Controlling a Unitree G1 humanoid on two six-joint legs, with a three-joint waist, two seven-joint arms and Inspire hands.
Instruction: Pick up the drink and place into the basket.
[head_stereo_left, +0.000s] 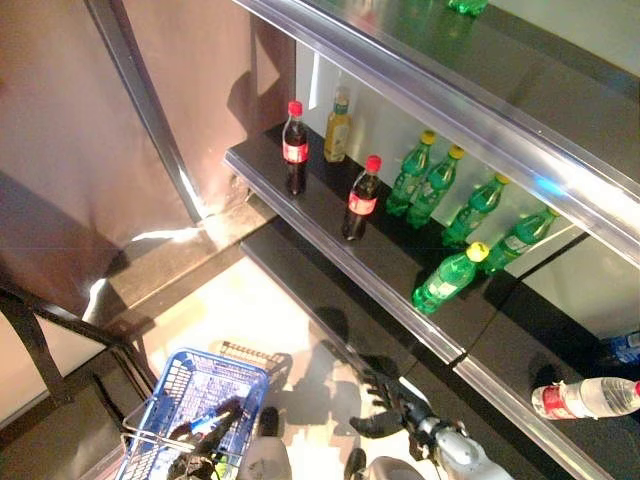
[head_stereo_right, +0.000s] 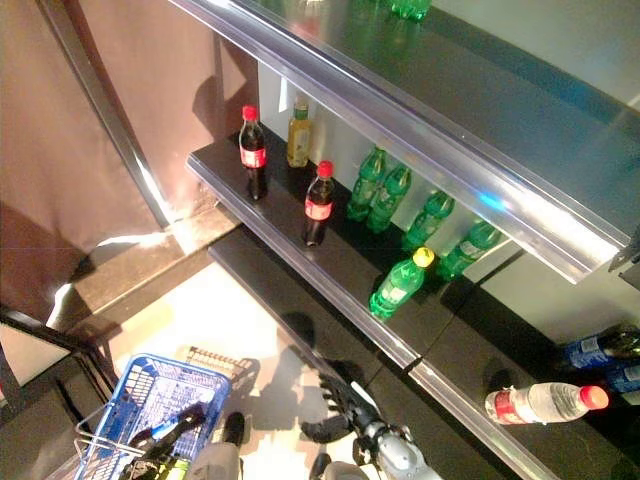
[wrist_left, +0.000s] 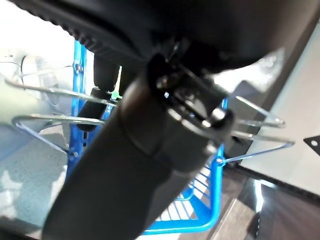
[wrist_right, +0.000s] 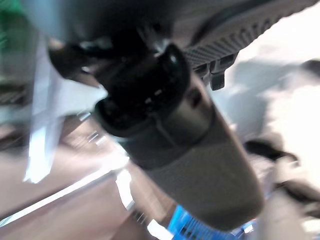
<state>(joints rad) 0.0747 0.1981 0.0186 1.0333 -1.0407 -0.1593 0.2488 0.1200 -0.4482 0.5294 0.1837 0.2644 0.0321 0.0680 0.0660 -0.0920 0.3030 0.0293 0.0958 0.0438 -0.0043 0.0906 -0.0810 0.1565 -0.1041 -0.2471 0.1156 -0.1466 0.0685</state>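
Below, we saw left hand (head_stereo_left: 205, 440) clenched round wire handle of blue plastic basket (head_stereo_left: 205, 385); right hand (head_stereo_left: 385, 405) released, empty, beneath red-capped cola bottle (head_stereo_left: 448, 278) on dark shelf (head_stereo_left: 330, 235).

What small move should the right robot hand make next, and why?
Probably raise the right robot hand toward the nearest cola bottle with a red cap on the dark shelf. The hand is open, empty and below the shelf, while the left robot hand holds the blue basket's wire handle.
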